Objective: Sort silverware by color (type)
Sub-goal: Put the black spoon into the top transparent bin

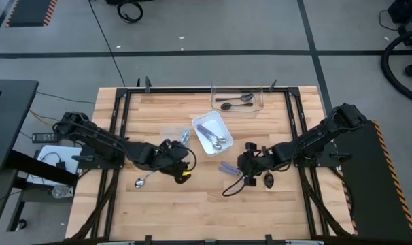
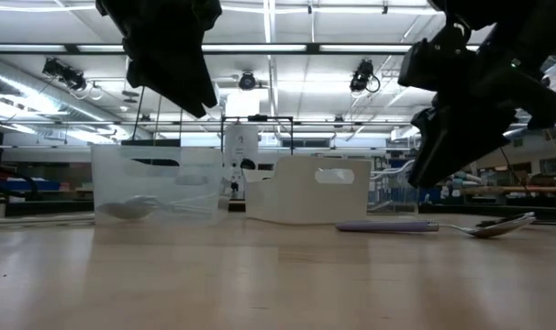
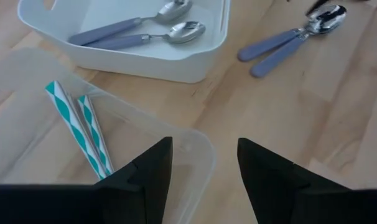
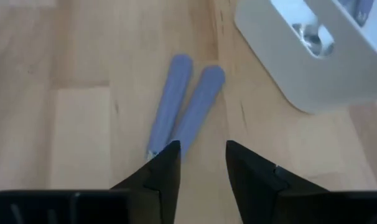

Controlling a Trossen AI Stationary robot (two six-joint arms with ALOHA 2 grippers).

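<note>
Spoons with purple plastic handles and shiny metal heads (image 4: 185, 106) lie as a pair side by side on the wooden tabletop (image 1: 192, 211), directly under my right pincer (image 1: 249, 178), whose fingers stand parted with nothing between them, poised above the handles. I judge these spoons light and stiff, but the metal heads are slick and the pair lie touching, so I would take one handle across its middle, where the plastic gives grip, and expect the neighbour to shift. Across from it, my left pincer (image 1: 173, 158) hangs released and empty over the clear plastic tray with two teal-and-white striped handles (image 3: 79, 127) in it; one metal-headed spoon (image 1: 142, 181) lies loose on the tabletop close by. Between the arms, toward the far side, the white rectangular bin (image 1: 213, 133) already holds two purple-handled spoons (image 3: 135, 34). Farthest off, the clear container at the far edge (image 1: 238, 102) holds dark spoons (image 1: 236, 102). Sorting looks well along, with the purple pair, the stray spoon and a dark spoon by my right pincer left.
</note>
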